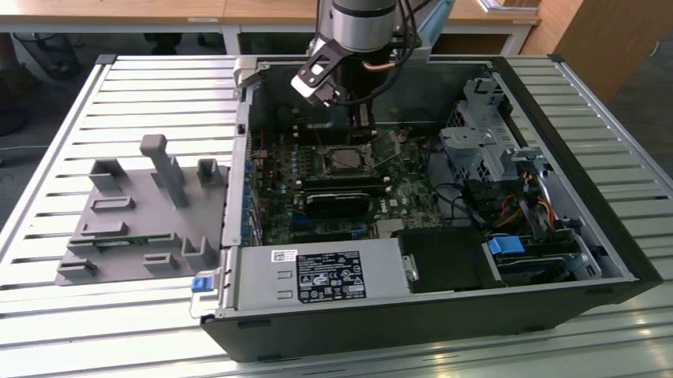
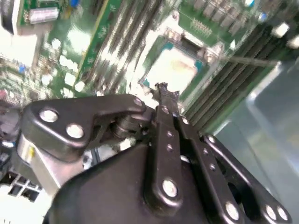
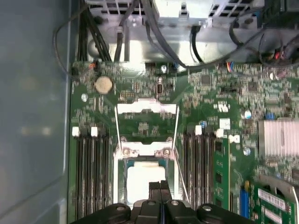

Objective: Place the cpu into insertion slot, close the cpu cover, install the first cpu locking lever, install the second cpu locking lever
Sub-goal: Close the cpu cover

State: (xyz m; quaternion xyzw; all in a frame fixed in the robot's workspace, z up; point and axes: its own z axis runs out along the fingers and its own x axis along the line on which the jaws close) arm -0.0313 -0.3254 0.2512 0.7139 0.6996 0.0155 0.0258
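Observation:
The cpu [image 3: 144,181] shows its pale metal top and lies in the insertion slot [image 3: 120,184] on the green board; it also appears in the second wrist view [image 2: 175,69]. The cpu cover [image 3: 146,110] is swung open, lying flat on the board beyond the slot, with green board showing through its cut-out. Thin wire levers [image 3: 116,133] run along the cover's sides. My gripper [image 3: 160,187] hangs just above the slot's near edge, its fingers shut together with nothing between them. In the exterior view, the gripper [image 1: 363,122] reaches down into the open computer case above the slot [image 1: 345,160].
Dark memory slots [image 3: 91,177] flank the socket on both sides. Black cables [image 3: 159,37] cross the case wall behind the board. A power supply [image 1: 321,276] and a drive cage [image 1: 478,153] sit inside the case. A grey fixture [image 1: 142,213] stands on the slatted table.

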